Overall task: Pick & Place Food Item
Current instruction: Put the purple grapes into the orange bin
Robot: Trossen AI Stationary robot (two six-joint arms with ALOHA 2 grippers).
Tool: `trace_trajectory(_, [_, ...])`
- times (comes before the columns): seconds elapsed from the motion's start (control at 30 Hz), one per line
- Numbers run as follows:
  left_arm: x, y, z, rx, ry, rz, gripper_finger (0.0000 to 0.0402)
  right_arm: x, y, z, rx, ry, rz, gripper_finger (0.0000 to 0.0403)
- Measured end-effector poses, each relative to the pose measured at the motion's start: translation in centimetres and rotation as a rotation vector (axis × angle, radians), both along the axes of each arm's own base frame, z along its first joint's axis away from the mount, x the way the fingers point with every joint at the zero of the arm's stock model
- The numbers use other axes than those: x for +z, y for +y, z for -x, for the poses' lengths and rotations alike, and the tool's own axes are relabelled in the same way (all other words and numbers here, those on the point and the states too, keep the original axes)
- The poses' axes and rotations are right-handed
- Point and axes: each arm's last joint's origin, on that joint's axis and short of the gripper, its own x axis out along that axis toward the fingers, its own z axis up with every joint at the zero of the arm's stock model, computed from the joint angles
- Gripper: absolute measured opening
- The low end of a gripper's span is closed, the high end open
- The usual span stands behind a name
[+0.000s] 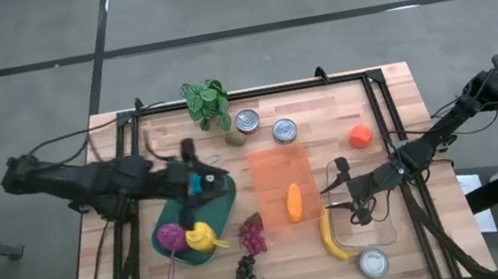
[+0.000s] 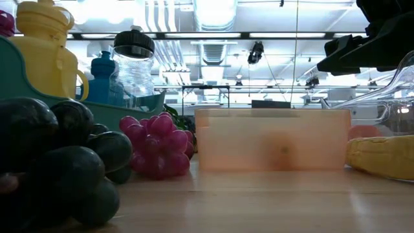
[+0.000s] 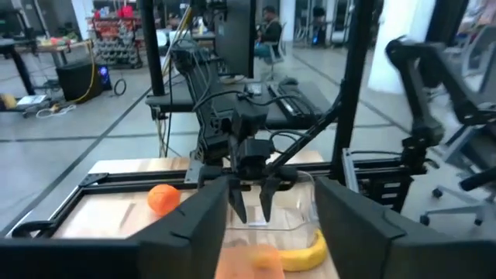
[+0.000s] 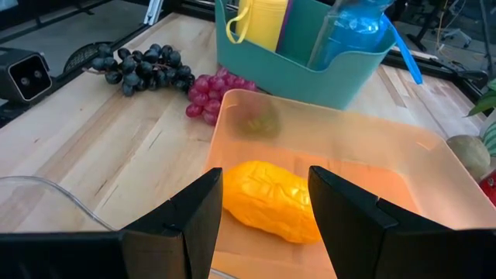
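We've got the right gripper (image 1: 349,193) spread & empty beside the orange tray (image 1: 285,197); reaching w/o lifting risks clipping its wall before the orange-yellow food item (image 4: 273,200), while the left gripper (image 1: 197,181), parted w/ nothing held, hangs over the teal bin (image 1: 226,196).

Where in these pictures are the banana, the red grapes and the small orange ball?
banana (image 1: 332,239), high view, middle of its curve
red grapes (image 2: 158,144), low view, centre of the bunch
orange ball (image 1: 360,135), high view, its centre

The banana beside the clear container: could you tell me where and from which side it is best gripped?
Grip the banana across its curved middle, coming straight down from above. It lies flat on the table, close beside the clear container, so a side approach looks cramped. The right tool hangs nearest; closing across the narrow width should probably hold best.
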Motion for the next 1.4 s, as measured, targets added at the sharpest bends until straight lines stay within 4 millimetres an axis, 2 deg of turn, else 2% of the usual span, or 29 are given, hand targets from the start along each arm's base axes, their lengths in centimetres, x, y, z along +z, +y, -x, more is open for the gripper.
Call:
trace_trajectory(0.23, [-2.7, 1.5, 5.6, -0.019, -0.076, 0.100, 0.0130, 0.0, 0.0, 0.0, 0.000, 0.000, 0.000, 0.0189])
trace_trajectory(0.47, [-5.4, 2.6, 9.6, -0.076, -0.138, 0.112, 0.0103, 0.0, 0.0, 0.0, 0.000, 0.000, 0.000, 0.0189])
trace_trajectory(0.63, [-7.2, 3.2, 11.8, -0.087, -0.198, 0.132, 0.0072, 0.0, 0.0, 0.0, 0.000, 0.000, 0.000, 0.0189])
trace_trajectory(0.93, [-11.8, 3.7, 13.4, -0.087, -0.278, 0.152, 0.0025, 0.0, 0.0, 0.0, 0.000, 0.000, 0.000, 0.0189])
trace_trajectory(1.2, [-15.7, 3.8, 14.0, -0.088, -0.390, 0.155, 0.0022, 0.0, 0.0, 0.0, 0.000, 0.000, 0.000, 0.0189])
trace_trajectory(1.4, [-18.6, 3.7, 13.6, -0.085, -0.366, 0.124, 0.0022, 0.0, 0.0, 0.0, 0.000, 0.000, 0.000, 0.0189])
